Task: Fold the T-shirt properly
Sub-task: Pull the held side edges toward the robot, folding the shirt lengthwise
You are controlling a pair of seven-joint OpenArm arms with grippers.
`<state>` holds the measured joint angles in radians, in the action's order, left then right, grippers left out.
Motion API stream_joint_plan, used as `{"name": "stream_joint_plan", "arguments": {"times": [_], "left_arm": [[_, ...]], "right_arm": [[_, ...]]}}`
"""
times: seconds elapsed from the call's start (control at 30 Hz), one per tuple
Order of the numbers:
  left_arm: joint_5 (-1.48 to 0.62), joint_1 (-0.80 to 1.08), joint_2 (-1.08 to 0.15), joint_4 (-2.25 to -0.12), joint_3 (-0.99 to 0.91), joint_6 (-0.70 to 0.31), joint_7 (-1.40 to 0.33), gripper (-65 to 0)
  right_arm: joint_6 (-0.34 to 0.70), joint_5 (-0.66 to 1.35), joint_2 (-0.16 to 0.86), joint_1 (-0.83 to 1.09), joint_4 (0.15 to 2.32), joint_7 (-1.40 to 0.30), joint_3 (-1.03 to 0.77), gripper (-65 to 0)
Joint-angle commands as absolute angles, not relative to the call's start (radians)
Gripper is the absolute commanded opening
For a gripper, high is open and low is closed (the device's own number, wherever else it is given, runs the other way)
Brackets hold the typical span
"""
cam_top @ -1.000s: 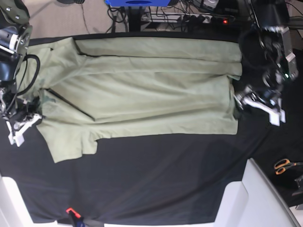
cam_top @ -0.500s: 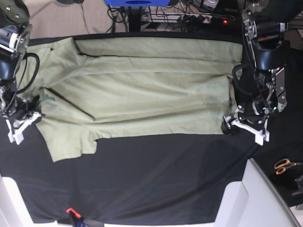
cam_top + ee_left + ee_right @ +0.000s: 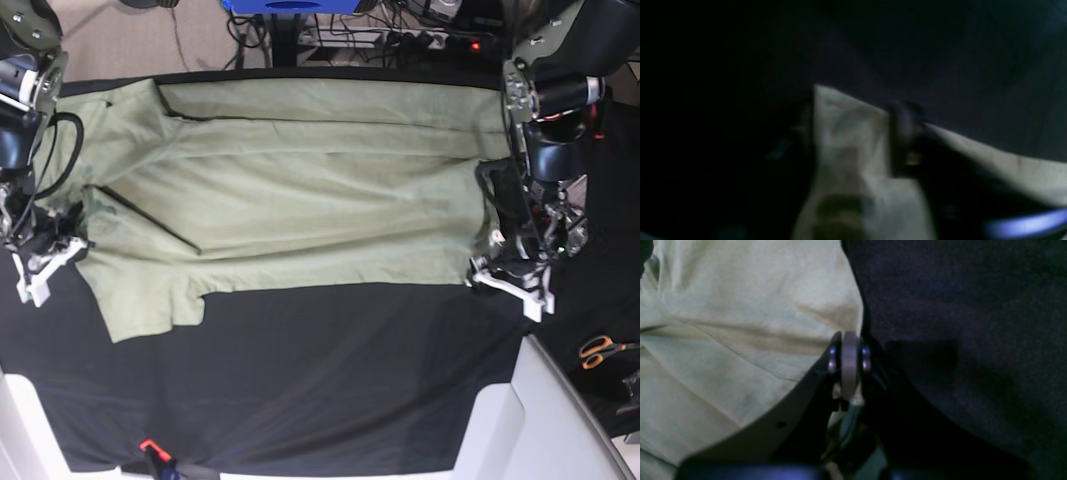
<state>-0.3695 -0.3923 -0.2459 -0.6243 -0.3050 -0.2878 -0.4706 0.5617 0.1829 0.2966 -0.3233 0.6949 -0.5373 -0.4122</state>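
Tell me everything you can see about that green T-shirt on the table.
The T-shirt is pale sage green, soft cotton by its look, and lies spread sideways over the black table cloth, lightly creased. Its far long edge is folded inward, and one short sleeve juts out near the collar end. The right pincer is shut on the collar end; the left pincer straddles a hem corner.

Both arms reach down, left gripper [image 3: 497,277] fingers low, right gripper [image 3: 45,262] fingers pressed together.

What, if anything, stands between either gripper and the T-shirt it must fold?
Nothing visible does. The right gripper is shut on the T-shirt at its edge, and the left gripper is at the shirt's hem corner.
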Motion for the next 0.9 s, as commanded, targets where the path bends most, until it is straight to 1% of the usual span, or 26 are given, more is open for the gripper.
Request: {"name": "stream_joint_plan", "arguments": {"times": [0.0, 0.03, 0.1, 0.17, 0.23, 0.27, 0.3, 0.43, 0.5, 0.63, 0.67, 0.73, 0.87], "left_arm": [[-0.364, -0.398, -0.249, -0.628, -0.306, -0.291, -0.490, -46.2], [-0.364, -0.397, -0.249, -0.627, -0.306, -0.291, -0.478, -50.7], [-0.364, -0.383, -0.252, -0.625, -0.306, -0.289, -0.460, -56.3], [-0.364, -0.377, -0.257, -0.625, -0.306, -0.289, -0.449, -59.6], [-0.361, -0.375, -0.259, -0.625, -0.306, -0.289, -0.449, -61.4], [-0.358, -0.375, -0.259, -0.625, -0.306, -0.289, -0.449, -64.0], [-0.357, -0.374, -0.259, -0.625, -0.306, -0.289, -0.449, -65.0], [-0.358, -0.374, -0.259, -0.636, -0.306, -0.289, -0.452, -65.0], [-0.361, -0.380, -0.260, -0.641, -0.306, -0.289, -0.456, -65.0], [-0.363, -0.369, -0.266, -0.760, -0.306, -0.289, -0.464, -65.0], [-0.363, -0.367, -0.266, -0.792, -0.306, -0.289, -0.489, -65.0], [-0.363, -0.367, -0.268, -0.840, -0.306, -0.289, -0.538, -65.0], [-0.364, -0.369, -0.268, -0.931, -0.308, -0.289, -0.575, -65.0]], "right_arm": [[0.568, 0.194, 0.318, -0.349, 0.713, -0.521, -0.414, -65.0], [0.568, 0.194, 0.318, -0.349, 0.713, -0.521, -0.414, -65.0], [0.568, 0.194, 0.318, -0.348, 0.713, -0.519, -0.414, -65.0], [0.568, 0.194, 0.320, -0.346, 0.713, -0.518, -0.414, -65.0], [0.568, 0.194, 0.320, -0.346, 0.713, -0.518, -0.414, -65.0], [0.568, 0.194, 0.320, -0.346, 0.713, -0.518, -0.414, -65.0], [0.568, 0.194, 0.320, -0.346, 0.713, -0.518, -0.414, -65.0], [0.568, 0.194, 0.320, -0.346, 0.720, -0.518, -0.412, -65.0], [0.568, 0.194, 0.318, -0.335, 0.776, -0.518, -0.412, -65.0], [0.568, 0.194, 0.314, -0.320, 0.892, -0.519, -0.412, -65.0], [0.568, 0.194, 0.314, -0.320, 0.909, -0.519, -0.412, -65.0], [0.568, 0.194, 0.318, -0.321, 0.926, -0.522, -0.410, -65.0], [0.568, 0.193, 0.320, -0.338, 0.931, -0.524, -0.401, -65.0]]}}
